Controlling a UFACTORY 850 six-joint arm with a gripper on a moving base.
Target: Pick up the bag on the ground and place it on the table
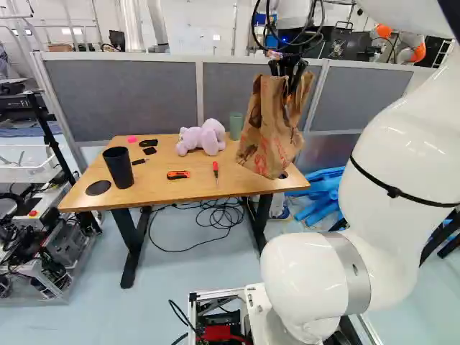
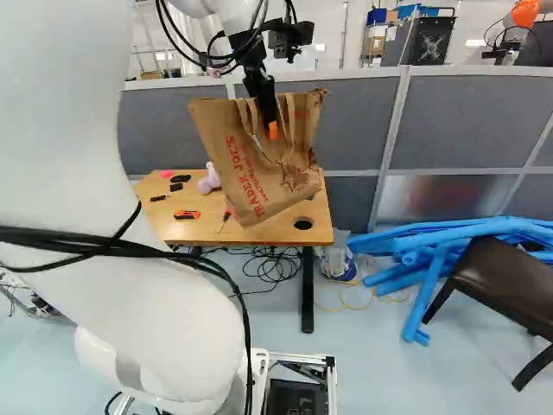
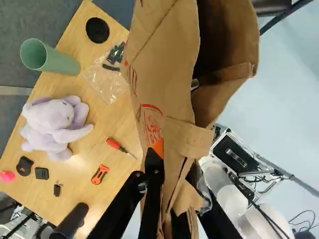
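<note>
This looks like a robotics lab: another robot (image 1: pixel 407 41) at the upper right of the left base view, grey partitions (image 1: pixel 129 100), exposed electronics (image 1: pixel 66 248) at the lower left, loose cables (image 1: pixel 223 215) below a desk (image 1: pixel 154 164) bearing a screwdriver (image 1: pixel 215 169).

The white arm (image 1: pixel 388 158) rises from its lowest joint (image 1: pixel 309 280) at the lower right of the left base view, leaning outward toward the right edge. The forearm (image 1: pixel 410 13) crosses the upper right corner. The white wrist (image 2: pixel 233 15) is at the upper centre-left of the right base view, with black cables (image 2: pixel 212 59) looped about it and a black camera mount (image 2: pixel 290 35) on its right side. A black strap (image 1: pixel 394 192) circles the arm. The black gripper (image 2: pixel 271 128) hangs below the wrist, pointing down with a slight tilt. In the wrist view, the two fingers (image 3: pixel 155 174) stand in a gripping pose; an orange pad (image 3: pixel 158 147) shows at one tip. The other tip is partly hidden.
</note>
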